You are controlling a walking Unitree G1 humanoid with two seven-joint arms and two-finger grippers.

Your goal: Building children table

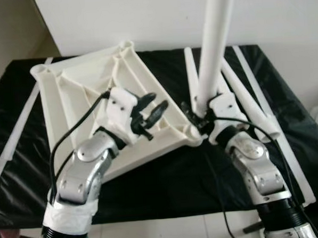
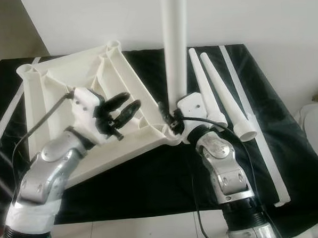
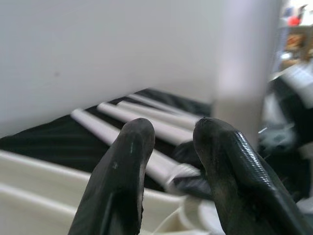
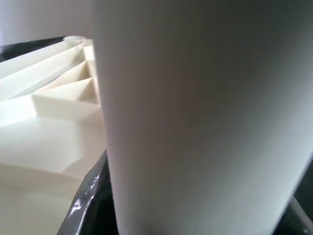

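The right wrist view showed the upright leg [image 4: 195, 117] only as a blur. The right claw [image 2: 172, 121] apparently clamped it at the tabletop [image 2: 55, 82] corner. The left claw [image 2: 124, 107] hovered, fingers apart, over the tabletop on the worktop [image 2: 151, 172].

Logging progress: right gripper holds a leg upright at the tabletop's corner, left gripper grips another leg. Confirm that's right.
Not quite. The left gripper grips nothing; the right eye view shows it open above the tabletop. The right gripper does hold the leg upright at the corner.

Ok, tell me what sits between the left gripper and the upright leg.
Only the tabletop's ribbed underside and its raised edge rim lie between the left gripper and the upright leg, seen in both eye views.
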